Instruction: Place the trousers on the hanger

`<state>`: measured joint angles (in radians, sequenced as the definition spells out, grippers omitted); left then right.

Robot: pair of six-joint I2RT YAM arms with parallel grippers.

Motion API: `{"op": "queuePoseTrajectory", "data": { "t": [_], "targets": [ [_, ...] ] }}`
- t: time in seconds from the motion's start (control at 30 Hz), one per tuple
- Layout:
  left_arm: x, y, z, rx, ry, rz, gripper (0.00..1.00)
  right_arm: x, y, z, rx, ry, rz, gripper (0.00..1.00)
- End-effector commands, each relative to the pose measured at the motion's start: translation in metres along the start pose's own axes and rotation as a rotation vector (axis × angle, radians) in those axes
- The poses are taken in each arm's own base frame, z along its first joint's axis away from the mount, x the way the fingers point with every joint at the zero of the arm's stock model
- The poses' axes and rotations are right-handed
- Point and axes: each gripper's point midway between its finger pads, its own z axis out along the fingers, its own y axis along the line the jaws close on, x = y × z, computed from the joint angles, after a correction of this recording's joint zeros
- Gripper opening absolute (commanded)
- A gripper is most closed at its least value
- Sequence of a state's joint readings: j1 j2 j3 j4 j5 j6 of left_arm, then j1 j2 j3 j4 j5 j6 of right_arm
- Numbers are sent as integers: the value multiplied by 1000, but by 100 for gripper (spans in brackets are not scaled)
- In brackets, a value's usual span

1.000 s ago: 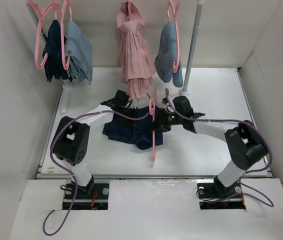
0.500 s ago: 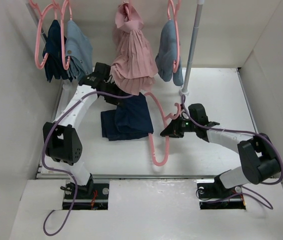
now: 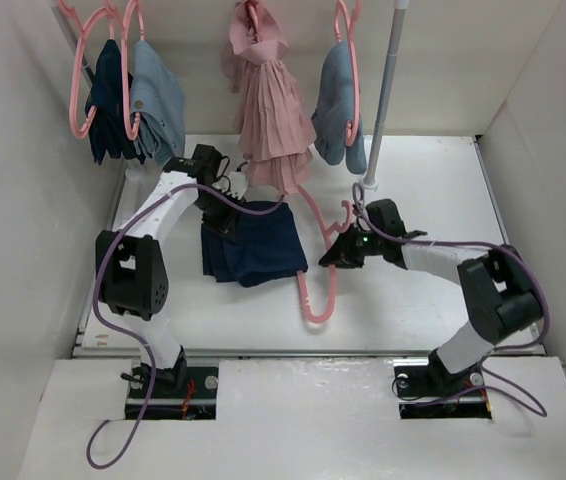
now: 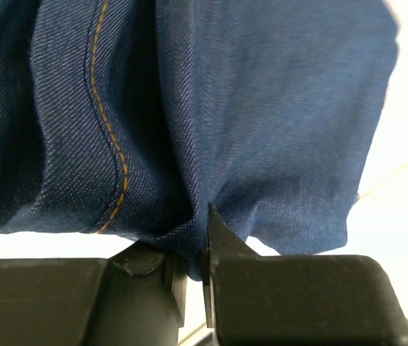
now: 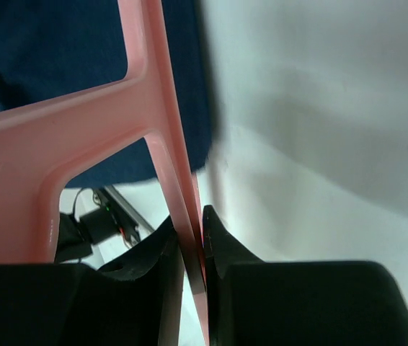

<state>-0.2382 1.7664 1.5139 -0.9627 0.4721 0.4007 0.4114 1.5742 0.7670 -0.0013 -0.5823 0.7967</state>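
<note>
Pinching a fold of the trousers point(image 4: 262, 108) w/ your L gripper point(image 4: 205, 216), you're keeping nothing spread: both jaws are pressing together on dark blue denim at bottom centre of the left wrist view. In the top cam, the cloth is bunching left of centre over the table point(image 3: 423, 290), just below the pink dress point(image 3: 273, 120). Your R gripper point(image 3: 335, 255) is clamping the hanger point(image 3: 313, 316) near its hook, jaws squeezing a thin pink bar in the right wrist view. The hanger frame is sitting just right of the trousers, its loop pointing toward the frame's bottom edge. Whether frame & cloth are touching, can't tell.
</note>
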Motion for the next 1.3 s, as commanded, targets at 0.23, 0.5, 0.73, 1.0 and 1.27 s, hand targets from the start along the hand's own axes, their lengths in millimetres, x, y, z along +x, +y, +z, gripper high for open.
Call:
{"op": "queuePoseTrajectory", "data": {
  "t": [0.23,0.5,0.73,1.0,1.27],
  "targets": [
    [34,90,20,-333,138,136,0,-57,-8,27,80,-97,0,0],
    [39,138,20,-546,139,166,8,-38,-22,18,109,-89,16,0],
    [47,101,27,-373,29,207,67,5,64,-16,51,-103,-215,0],
    [71,63,-33,-358,-131,435,66,29,142,-97,-41,-214,-225,0],
    [61,-39,-78,-52,-349,690,62,57,209,-153,-134,-263,-255,0]
  ]
}}
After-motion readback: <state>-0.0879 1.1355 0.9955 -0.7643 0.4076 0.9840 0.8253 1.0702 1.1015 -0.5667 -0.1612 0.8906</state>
